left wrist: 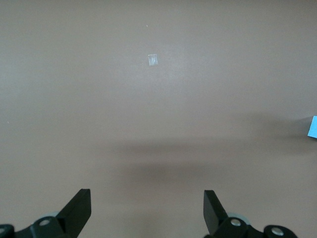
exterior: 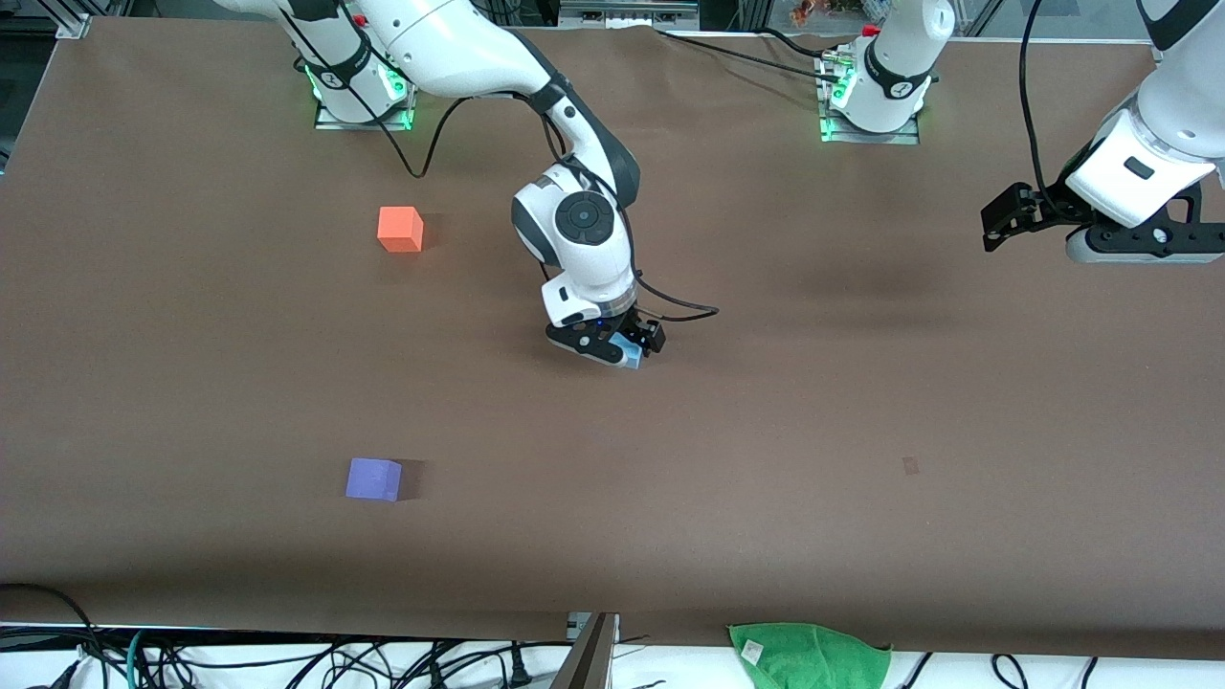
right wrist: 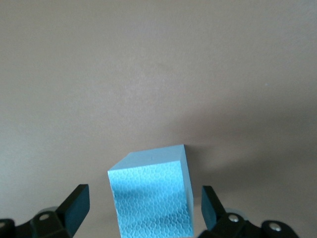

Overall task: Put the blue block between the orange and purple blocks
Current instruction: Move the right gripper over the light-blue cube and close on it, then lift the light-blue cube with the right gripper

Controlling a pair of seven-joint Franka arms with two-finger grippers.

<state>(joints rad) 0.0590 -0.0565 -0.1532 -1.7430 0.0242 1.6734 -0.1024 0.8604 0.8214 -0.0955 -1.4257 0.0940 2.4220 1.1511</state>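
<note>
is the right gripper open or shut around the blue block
Open. In the right wrist view the right gripper has a gap between each of its fingers and the blue block, which sits between them.

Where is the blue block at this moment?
The blue block sits on the brown table near its middle, between the open fingers of the right gripper.

The blue block (right wrist: 151, 196), a sky-blue cube, sits on the worktop (exterior: 861, 383). The orange block (exterior: 399, 230) lies farther from the front camera than the blue one, the purple block (exterior: 373, 479) nearer.
</note>
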